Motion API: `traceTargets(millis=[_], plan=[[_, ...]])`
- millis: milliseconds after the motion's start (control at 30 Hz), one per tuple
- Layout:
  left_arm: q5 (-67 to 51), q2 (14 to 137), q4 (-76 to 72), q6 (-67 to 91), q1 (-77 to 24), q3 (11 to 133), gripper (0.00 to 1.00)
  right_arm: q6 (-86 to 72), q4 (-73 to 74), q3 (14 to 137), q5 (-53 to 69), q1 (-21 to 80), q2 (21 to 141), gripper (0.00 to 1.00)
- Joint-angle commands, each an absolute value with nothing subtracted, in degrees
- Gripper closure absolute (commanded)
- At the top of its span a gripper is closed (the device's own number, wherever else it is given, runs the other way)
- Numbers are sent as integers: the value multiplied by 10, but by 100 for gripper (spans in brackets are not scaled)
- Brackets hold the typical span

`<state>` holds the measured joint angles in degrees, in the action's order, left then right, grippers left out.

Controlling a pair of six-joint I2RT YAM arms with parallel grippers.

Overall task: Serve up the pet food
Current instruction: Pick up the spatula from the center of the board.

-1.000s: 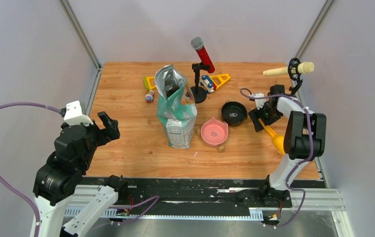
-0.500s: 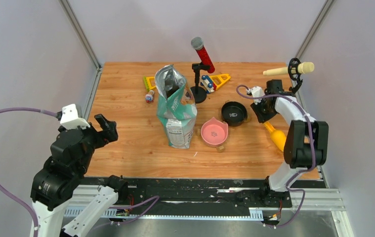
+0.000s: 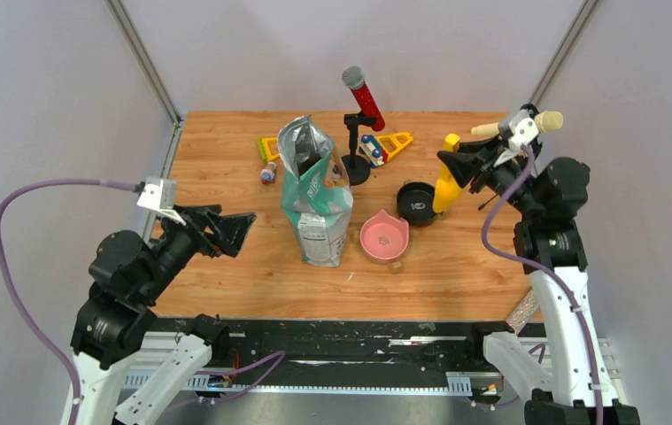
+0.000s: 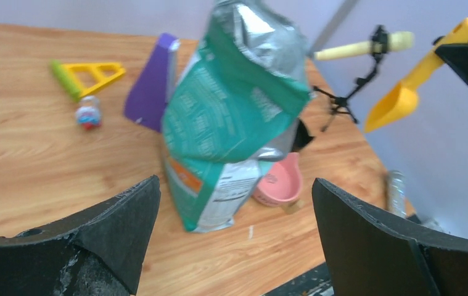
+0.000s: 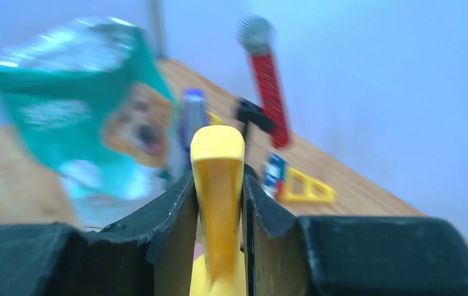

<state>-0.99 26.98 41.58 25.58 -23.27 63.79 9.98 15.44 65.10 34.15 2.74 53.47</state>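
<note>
right gripper: fingers pinching yellow scoop handle, holding it aloft. left gripper: fingers standing spread wide, facing teal bag.

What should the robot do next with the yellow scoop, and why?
Probably swing the right gripper sideways toward the left gripper, to hand the scoop over. That gripper is shut on the yellow scoop, held in the air by the black bowl, and the bag stands upright and open farther left. The left gripper is open near the bag, holding nothing.
</note>
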Motion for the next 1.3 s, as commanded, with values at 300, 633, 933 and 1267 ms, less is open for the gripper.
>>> traceTargets(millis=[300,633,933,1267], plan=[[-355,442,86,371,-233,637,0,-346,-509,501,568,164,453,90],[-439,558,11,395,-301,669,0,-387,-728,571,555,257,568,90],[-474,612,5,392,-325,658,0,-474,-866,620,525,260,646,90],[-505,652,-87,433,-336,653,0,-514,-909,640,508,277,676,90]])
